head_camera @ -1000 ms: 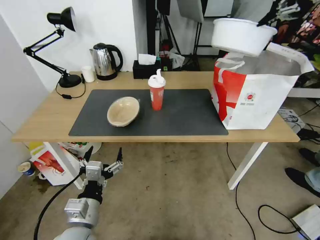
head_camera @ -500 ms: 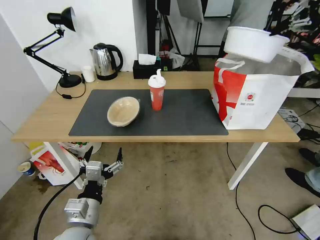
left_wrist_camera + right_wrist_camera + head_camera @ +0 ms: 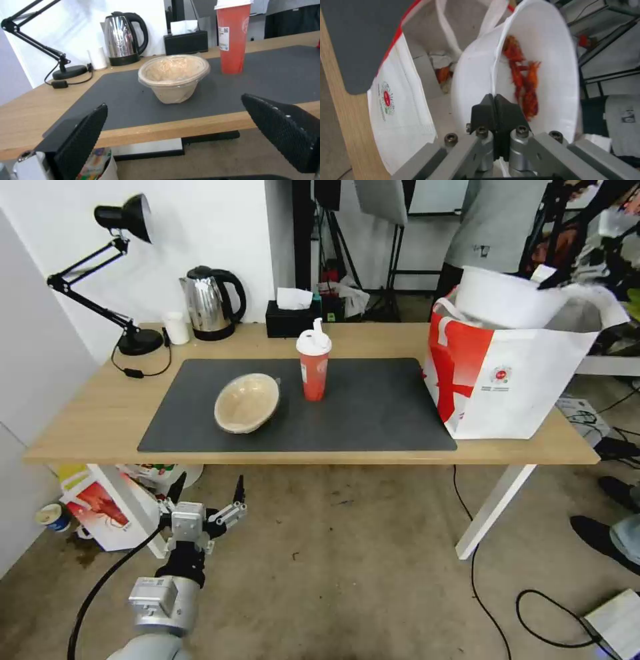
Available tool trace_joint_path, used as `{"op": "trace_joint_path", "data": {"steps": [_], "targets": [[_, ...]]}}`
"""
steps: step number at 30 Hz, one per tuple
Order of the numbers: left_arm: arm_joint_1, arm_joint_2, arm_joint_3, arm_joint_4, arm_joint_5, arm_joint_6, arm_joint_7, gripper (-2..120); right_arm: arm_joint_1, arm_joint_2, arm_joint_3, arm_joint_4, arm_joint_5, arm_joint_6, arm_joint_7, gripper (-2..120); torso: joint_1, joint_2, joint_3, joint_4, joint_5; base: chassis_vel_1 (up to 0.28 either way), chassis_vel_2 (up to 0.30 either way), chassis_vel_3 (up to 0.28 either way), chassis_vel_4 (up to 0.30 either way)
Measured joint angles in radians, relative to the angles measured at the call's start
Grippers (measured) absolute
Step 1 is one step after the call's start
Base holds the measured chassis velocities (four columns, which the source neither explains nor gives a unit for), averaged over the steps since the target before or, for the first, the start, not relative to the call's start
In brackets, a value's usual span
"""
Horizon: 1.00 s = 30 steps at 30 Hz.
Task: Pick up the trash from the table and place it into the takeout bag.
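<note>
Down into the takeout bag (image 3: 507,380) has gone the white bowl (image 3: 507,300) since a second ago, from well above the rim to partly inside the mouth, while the tan paper bowl (image 3: 247,402) and red cup (image 3: 314,365) sit unmoved on the table (image 3: 87,413). I have the right gripper (image 3: 494,100) pinched tight on the bowl's rim, crayfish shells (image 3: 523,85) inside. I'd keep it level and lower it clear of the handles before letting go; my left gripper (image 3: 205,490) idles spread wide below the table edge.

Black desk lamp (image 3: 123,220), steel kettle (image 3: 210,303), black tissue box (image 3: 292,318) along wall.
</note>
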Motion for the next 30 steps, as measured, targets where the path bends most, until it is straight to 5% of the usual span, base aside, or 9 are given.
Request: {"op": "trace_joint_path", "data": {"steps": [27, 30], "targets": [[0.0, 0.0, 0.0, 0.0, 0.0, 0.0, 0.0, 100, -0.066, -0.009, 0.01, 0.008, -0.022, 0.022, 0.049, 0, 0.0, 0.0, 0.0, 0.0, 0.0, 0.0, 0.0, 0.0, 0.0], [0.0, 0.0, 0.0, 0.0, 0.0, 0.0, 0.0, 100, -0.037, -0.012, -0.014, 0.013, -0.024, 0.022, 0.049, 7, 0.0, 0.0, 0.0, 0.0, -0.0001, 0.0, 0.0, 0.0, 0.0]]}}
